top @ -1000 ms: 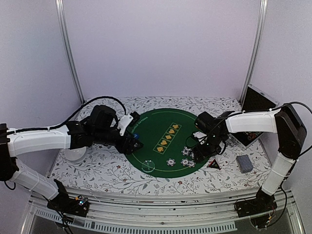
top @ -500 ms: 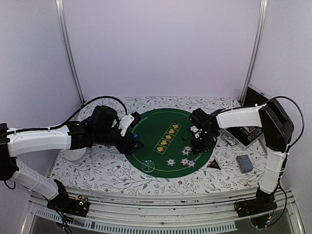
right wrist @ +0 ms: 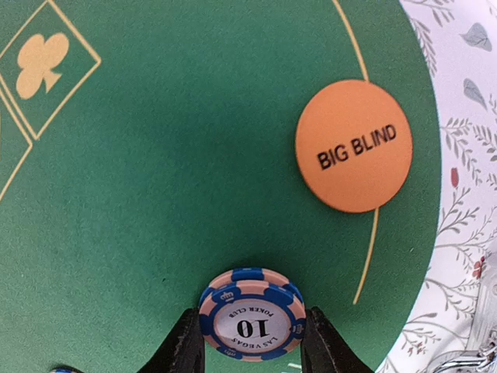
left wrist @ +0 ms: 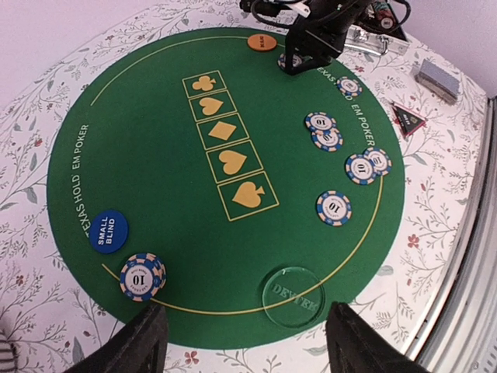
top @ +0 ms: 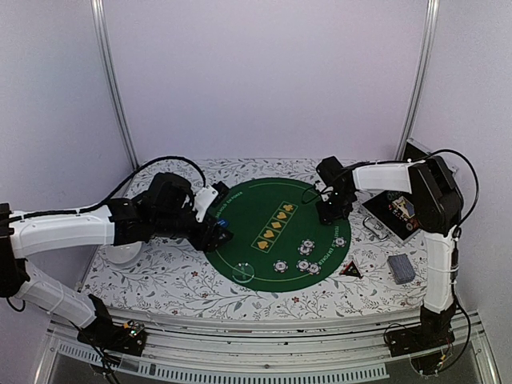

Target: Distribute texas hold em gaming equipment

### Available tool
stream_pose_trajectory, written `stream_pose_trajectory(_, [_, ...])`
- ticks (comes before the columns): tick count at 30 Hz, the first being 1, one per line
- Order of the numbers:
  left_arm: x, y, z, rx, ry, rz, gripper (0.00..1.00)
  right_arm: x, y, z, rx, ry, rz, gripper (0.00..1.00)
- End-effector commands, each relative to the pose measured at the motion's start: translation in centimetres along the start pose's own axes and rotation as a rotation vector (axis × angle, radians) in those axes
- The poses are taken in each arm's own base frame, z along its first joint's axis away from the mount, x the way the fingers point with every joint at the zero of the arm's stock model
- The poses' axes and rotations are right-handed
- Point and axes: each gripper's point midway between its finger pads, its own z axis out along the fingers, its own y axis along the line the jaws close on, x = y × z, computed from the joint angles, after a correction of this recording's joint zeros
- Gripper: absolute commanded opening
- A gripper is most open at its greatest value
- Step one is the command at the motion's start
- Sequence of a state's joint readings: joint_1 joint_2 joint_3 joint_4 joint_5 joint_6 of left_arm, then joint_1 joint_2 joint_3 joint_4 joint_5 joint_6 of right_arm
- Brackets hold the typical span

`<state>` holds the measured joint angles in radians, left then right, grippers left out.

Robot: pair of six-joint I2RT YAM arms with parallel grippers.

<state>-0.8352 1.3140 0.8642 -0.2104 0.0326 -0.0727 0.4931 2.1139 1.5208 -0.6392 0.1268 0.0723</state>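
My right gripper (right wrist: 251, 334) is shut on a small stack of blue-and-pink "10" poker chips (right wrist: 251, 315), low over the green mat next to the orange BIG BLIND button (right wrist: 354, 145). In the top view this gripper (top: 330, 210) is at the mat's far right edge. My left gripper (left wrist: 248, 326) is open and empty above the mat's left edge. Beyond its fingers lie a clear dealer button (left wrist: 293, 297) and a chip stack (left wrist: 142, 277). The blue SMALL BLIND button (left wrist: 108, 231) lies beside that stack. Several chips (left wrist: 333, 207) lie on the mat's right side. The grey-blue card deck (top: 401, 269) lies off the mat at the right.
The green round mat (top: 264, 216) lies on a floral tablecloth. A white bowl (top: 124, 253) sits at the left under my left arm. An open box (top: 404, 210) stands at the far right. A small black triangle (top: 350, 270) lies by the mat's right edge.
My right gripper has moved from the chips at the mat's right side to the far edge by the orange button, carrying chips. The left arm has barely moved.
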Motion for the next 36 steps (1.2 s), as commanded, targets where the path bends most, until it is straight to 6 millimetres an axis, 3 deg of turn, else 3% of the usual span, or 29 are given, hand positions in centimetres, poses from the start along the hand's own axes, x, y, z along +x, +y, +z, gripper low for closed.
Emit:
stream_pose_trajectory(1, [-1.2,0.2,-1.1,-0.016,-0.03,0.012,0.72,-0.5,-0.3,-1.4,0.025,0.01,-0.039,0.45])
stream_pose_trajectory(4, [-1.0,0.1,-1.0,-0.012,-0.027,0.01,0.72,0.4,2.2,-4.4,0.004,-0.017,-0.084,0.59])
stream_pose_trajectory(7, [-0.9,0.2,-0.9,-0.017,-0.025,0.013,0.72,2.3,7.3,-7.3,-0.108,-0.029,-0.179,0.74])
stream_pose_trajectory(9, [-1.1,0.3,-1.0,-0.019,-0.031,0.013,0.72,4.3,11.2,-8.3,-0.209,-0.008,-0.237,0.76])
stream_pose_trajectory(13, [-2.0,0.4,-1.9,-0.023,-0.07,0.003,0.72,8.6,19.8,-10.7,-0.503,0.038,-0.354,0.57])
stream_pose_trajectory(17, [-2.2,1.2,-2.9,-0.046,-0.111,-0.01,0.74,10.0,24.1,-11.0,-0.663,0.053,-0.397,0.38])
stream_pose_trajectory(21, [-2.3,1.7,-3.2,-0.06,-0.117,-0.027,0.74,9.5,24.6,-8.6,-0.632,0.073,-0.41,0.21])
stream_pose_trajectory(24, [-2.0,1.9,-3.3,-0.065,-0.111,-0.031,0.74,9.9,24.0,-6.6,-0.574,0.102,-0.421,0.05])
stream_pose_trajectory(27, [-1.9,2.1,-3.3,-0.073,-0.11,-0.033,0.74,10.7,22.8,-4.7,-0.531,0.14,-0.418,0.03])
stream_pose_trajectory(30, [-2.1,2.1,-3.2,-0.072,-0.111,-0.033,0.74,10.1,19.8,-3.1,-0.454,0.154,-0.357,0.03])
stream_pose_trajectory(36, [-2.4,2.3,-3.5,-0.083,-0.106,-0.019,0.74,8.1,10.5,-0.6,-0.214,0.157,-0.204,0.03])
